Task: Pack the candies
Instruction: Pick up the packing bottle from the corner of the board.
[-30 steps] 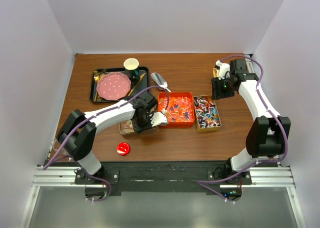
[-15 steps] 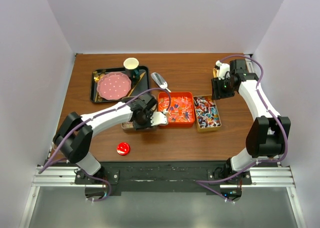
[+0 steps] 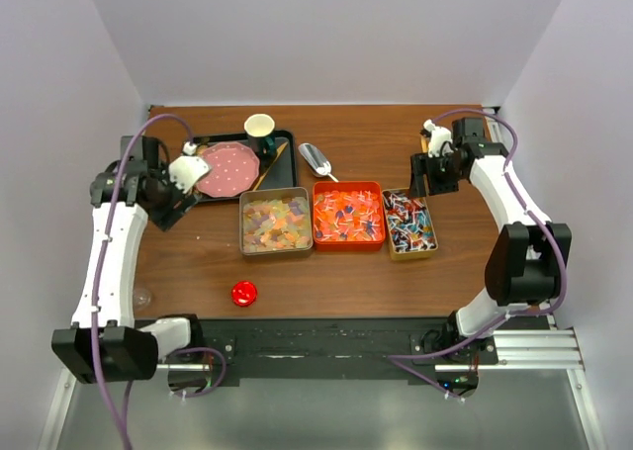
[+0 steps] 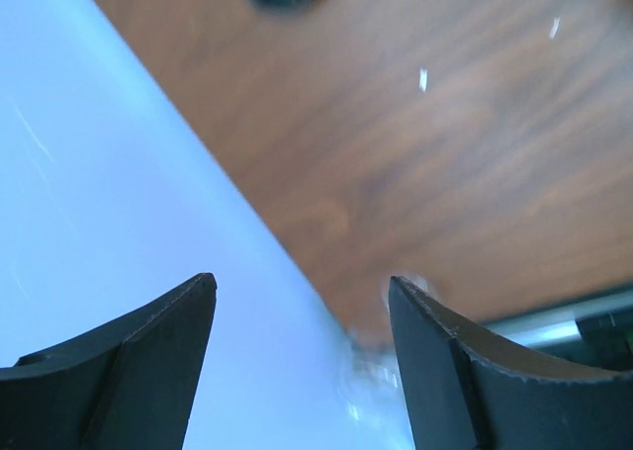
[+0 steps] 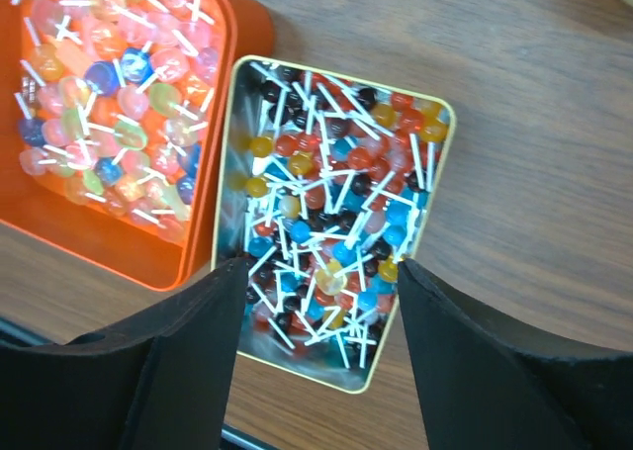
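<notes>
At the left edge the left arm [image 3: 107, 242] stands folded up along the wall. The left gripper [image 4: 299, 284] hangs over the bare table [image 3: 326, 282] by the black tray [image 3: 288, 153], jaws spread and holding nothing. The candies [image 3: 348, 216] lie mid-table in three tins in a left-to-right row. Pastel pieces fill the tan tin [image 3: 241, 223] and round lollipops the orange tin [image 3: 348, 246]. Stick sweets point every way in the gold tin [image 3: 410, 256], whose long side runs front to back. The right arm [image 3: 514, 203] arches in from the right, and the right gripper [image 5: 321, 267] looks down on that tin, released and empty.
</notes>
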`<action>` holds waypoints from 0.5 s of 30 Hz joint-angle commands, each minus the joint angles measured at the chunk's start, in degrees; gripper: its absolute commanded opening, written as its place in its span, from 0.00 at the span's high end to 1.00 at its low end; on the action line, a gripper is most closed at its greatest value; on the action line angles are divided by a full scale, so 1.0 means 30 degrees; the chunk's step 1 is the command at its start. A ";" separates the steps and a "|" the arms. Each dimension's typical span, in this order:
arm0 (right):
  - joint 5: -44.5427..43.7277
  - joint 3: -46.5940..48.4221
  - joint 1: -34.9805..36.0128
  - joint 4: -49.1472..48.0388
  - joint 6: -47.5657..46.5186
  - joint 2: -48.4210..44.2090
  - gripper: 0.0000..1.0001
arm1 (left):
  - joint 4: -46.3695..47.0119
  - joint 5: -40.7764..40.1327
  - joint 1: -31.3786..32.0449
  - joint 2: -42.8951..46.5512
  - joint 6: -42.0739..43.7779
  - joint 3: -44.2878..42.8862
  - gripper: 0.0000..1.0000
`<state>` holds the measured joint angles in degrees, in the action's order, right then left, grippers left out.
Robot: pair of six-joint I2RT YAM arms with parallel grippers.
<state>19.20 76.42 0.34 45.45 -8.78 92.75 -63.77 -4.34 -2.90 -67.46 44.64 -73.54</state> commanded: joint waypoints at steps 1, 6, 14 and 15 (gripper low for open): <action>0.1948 0.0832 0.0414 0.0167 -0.0089 0.0137 0.33 | -0.3904 -0.0635 -0.2603 -0.1064 -0.0810 -0.1967 0.25; 0.1657 0.2207 0.0648 0.1255 -0.1088 0.0694 0.32 | -0.3852 -0.2301 -0.5824 -0.0190 0.0525 -0.1537 0.23; 0.1015 0.4145 0.1292 0.2955 -0.1496 0.1606 0.32 | -0.3823 -0.1454 -1.1011 -0.0482 0.3339 0.1131 0.31; 0.0780 0.4087 0.1554 0.3042 -0.1731 0.1487 0.32 | -0.3735 -0.1396 -1.1307 -0.0453 0.3545 0.1366 0.32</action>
<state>22.83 86.56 3.16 51.11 -11.60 99.09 -74.28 -9.23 -32.10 -69.19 50.15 -71.11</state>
